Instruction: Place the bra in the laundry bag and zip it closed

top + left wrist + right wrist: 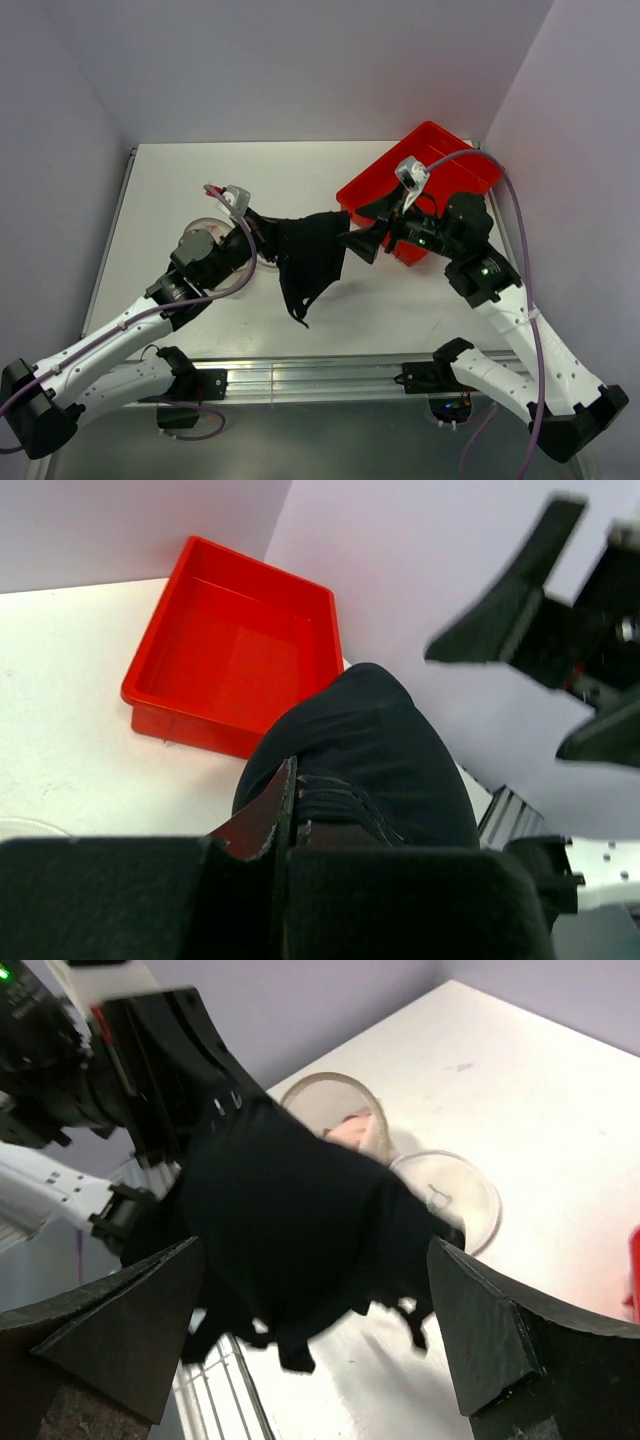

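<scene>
My left gripper (258, 226) is shut on one end of the black bra (312, 258) and holds it hanging above the table; in the left wrist view the jaws (285, 825) pinch the bra's fabric (370, 745). My right gripper (362, 243) is open, just right of the bra, its jaws wide on either side of the cloth (290, 1210) without gripping it. The white mesh laundry bag (335, 1115) stands open behind the bra. Its flat round lid (455, 1195) with a dark squiggle lies beside it. In the top view the bag (198, 222) is mostly hidden under my left arm.
The red plastic tray (425, 180) sits empty at the back right of the table, partly behind my right wrist; it also shows in the left wrist view (235, 655). The metal rail (330, 378) runs along the table's near edge.
</scene>
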`<move>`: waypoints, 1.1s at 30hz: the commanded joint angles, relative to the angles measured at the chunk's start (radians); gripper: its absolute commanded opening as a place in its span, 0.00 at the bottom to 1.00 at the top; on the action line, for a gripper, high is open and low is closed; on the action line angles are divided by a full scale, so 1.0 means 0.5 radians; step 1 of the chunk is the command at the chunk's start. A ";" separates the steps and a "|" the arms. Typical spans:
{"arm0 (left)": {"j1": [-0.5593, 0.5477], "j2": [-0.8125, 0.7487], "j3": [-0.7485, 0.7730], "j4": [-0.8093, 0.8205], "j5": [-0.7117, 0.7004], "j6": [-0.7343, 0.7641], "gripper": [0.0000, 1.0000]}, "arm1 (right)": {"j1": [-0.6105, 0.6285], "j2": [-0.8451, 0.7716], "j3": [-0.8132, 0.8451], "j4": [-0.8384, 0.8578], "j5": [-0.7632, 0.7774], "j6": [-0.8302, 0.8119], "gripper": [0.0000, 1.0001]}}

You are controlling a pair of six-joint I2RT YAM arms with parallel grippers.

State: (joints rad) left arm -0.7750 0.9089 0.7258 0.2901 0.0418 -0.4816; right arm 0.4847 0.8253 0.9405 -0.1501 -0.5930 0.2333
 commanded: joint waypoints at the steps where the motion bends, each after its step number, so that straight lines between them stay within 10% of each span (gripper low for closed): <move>1: -0.036 -0.066 -0.040 0.119 0.103 0.104 0.00 | 0.012 0.180 0.177 0.012 -0.206 -0.077 1.00; 33: -0.122 -0.290 -0.151 0.242 0.472 0.187 0.00 | 0.089 0.537 0.009 0.291 -0.885 -0.006 1.00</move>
State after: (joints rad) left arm -0.8314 0.7830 0.6487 0.3367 0.2260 -0.4007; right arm 0.5201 1.0885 0.9367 -0.0616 -0.9855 0.2272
